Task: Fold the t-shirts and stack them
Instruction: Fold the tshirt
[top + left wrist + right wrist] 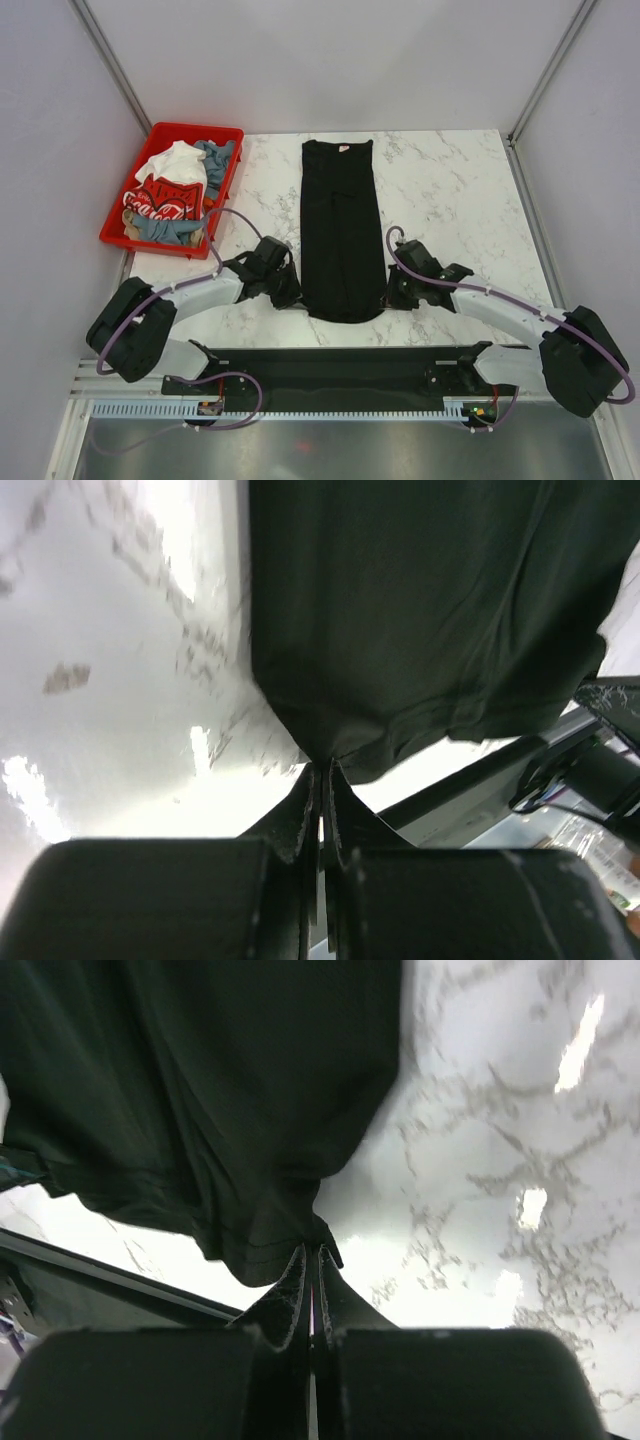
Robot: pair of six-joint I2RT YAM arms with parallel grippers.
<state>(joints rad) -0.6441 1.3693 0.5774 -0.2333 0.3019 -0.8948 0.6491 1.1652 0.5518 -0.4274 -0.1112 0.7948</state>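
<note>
A plain black t-shirt, folded into a long narrow strip, lies down the middle of the marble table, its small neck label at the far end. My left gripper pinches the strip's near left corner; in the left wrist view the gripper is shut with black cloth bunched at its tips. My right gripper pinches the near right corner, and the right wrist view shows the gripper shut on the hem. More t-shirts, white, red Coca-Cola and grey-blue, are piled at the far left.
A red plastic bin holds the piled shirts at the table's far left corner. A black rail runs along the near edge between the arm bases. White walls close in on both sides and the back.
</note>
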